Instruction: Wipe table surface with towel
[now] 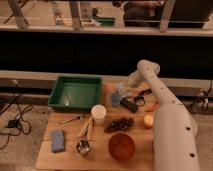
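Note:
The towel (118, 98) is a small pale blue-grey cloth lying on the far part of the table surface (100, 160), just right of the green tray. My gripper (123, 93) reaches down from the white arm (150, 80) and sits right at the towel's upper right edge, touching or nearly touching it. The gripper partly covers the towel there. The table surface is a light brown wooden top carrying all the objects.
A green tray (76, 93) stands at the back left. A black object (131, 104) lies beside the towel. A white cup (98, 113), dark grapes (119, 124), a round fruit (148, 120), a red bowl (121, 146), a blue sponge (58, 140) and a metal cup (83, 147) fill the front.

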`<state>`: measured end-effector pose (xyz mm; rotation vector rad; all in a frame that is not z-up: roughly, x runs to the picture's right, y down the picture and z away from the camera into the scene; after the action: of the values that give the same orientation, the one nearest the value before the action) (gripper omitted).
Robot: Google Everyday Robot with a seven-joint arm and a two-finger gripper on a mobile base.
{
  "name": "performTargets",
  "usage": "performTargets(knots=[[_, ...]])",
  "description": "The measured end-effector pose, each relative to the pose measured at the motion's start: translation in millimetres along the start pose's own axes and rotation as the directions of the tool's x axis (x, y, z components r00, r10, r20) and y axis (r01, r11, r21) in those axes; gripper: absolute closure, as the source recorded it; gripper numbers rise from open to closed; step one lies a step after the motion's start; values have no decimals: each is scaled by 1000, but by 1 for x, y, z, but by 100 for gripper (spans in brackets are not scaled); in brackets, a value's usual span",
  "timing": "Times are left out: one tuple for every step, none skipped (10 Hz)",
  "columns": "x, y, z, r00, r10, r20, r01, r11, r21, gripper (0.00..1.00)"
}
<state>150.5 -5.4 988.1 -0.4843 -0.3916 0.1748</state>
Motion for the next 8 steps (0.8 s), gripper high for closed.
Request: performTargets(knots=[[0,0,0,1000,0,0,0,1000,0,34],[0,0,0,1000,0,0,0,1000,0,27],[0,0,0,1000,0,0,0,1000,0,26],[0,0,0,1000,0,0,0,1000,0,26],[0,0,0,1000,0,0,0,1000,0,26],[0,0,0,1000,0,0,0,1000,0,26],[0,0,0,1000,0,0,0,1000,0,26],[0,0,0,1000,0,0,0,1000,0,26]])
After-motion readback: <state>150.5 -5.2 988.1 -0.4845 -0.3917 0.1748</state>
